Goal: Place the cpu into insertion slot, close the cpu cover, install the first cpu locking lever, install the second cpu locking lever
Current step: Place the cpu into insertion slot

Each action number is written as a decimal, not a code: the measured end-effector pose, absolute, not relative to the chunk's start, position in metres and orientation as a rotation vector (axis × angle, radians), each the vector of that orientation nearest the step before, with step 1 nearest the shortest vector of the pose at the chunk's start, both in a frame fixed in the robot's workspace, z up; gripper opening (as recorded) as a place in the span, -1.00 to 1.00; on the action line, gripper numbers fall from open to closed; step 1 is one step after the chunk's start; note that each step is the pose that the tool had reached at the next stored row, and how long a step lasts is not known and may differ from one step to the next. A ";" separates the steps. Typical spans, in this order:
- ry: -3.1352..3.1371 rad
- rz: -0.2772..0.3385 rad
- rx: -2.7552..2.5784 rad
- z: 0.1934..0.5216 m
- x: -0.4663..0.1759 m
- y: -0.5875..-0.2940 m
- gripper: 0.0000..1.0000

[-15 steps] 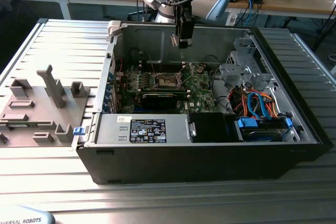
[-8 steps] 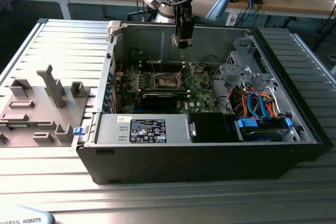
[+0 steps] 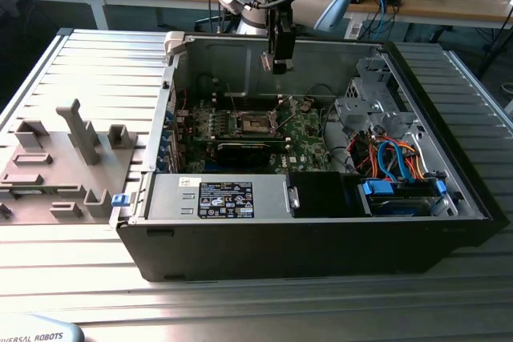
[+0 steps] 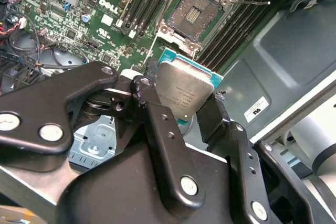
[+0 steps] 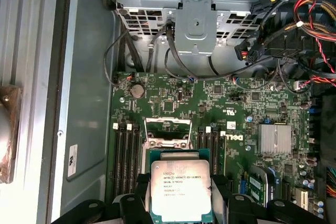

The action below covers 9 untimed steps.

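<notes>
The cpu point(image 4: 184, 87) (silver lid, green edge) is held by its edges in the claw point(image 4: 181, 97), apart from the uncovered insertion slot point(image 4: 195, 10).

The arm point(image 3: 330, 2) hangs overhead; claw point(image 3: 278, 66) points downward, fingers point(image 4: 157, 121) clamped on the cpu point(image 4: 185, 90).

cpu point(image 5: 180, 190): several short lines of small dark print on the grey metal top, seen in both wrist views.
motherboard point(image 5: 157, 90): white logo lettering beside the memory slots point(image 5: 126, 156); small white component codes scattered over the green surface.
insertion slot point(image 4: 195, 8): white triangle mark printed on the board just beside one corner.
black label point(image 3: 225, 199): dense white print and symbols; stands on the silver power supply box point(image 3: 172, 198).
white sticker point(image 5: 72, 161): bold black symbol with fine print; stands on the grey case wall point(image 5: 89, 103).
arm housing point(image 3: 32, 334): dark capital lettering at the exterior view's lower left.
</notes>
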<state>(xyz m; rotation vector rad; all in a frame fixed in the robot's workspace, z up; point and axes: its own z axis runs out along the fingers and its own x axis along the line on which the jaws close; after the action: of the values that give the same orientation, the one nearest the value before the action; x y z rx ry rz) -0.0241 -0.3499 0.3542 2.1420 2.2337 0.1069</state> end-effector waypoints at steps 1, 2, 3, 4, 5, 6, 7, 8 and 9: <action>2.232 0.107 2.143 0.354 -0.024 -0.350 0.08; 2.231 0.107 2.144 0.354 -0.024 -0.350 0.08; 2.230 0.107 2.145 0.354 -0.024 -0.350 0.08; 2.229 0.107 2.146 0.354 -0.024 -0.350 0.08; 2.229 0.107 2.147 0.354 -0.024 -0.350 0.08; 2.227 0.107 2.148 0.354 -0.024 -0.350 0.08; 2.226 0.107 2.149 0.354 -0.024 -0.350 0.08; 2.225 0.107 2.151 0.354 -0.024 -0.350 0.08; 2.224 0.107 2.151 0.354 -0.024 -0.350 0.08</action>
<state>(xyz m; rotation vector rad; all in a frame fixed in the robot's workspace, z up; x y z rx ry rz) -0.0241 -0.3498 0.3541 2.1515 2.2242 0.1066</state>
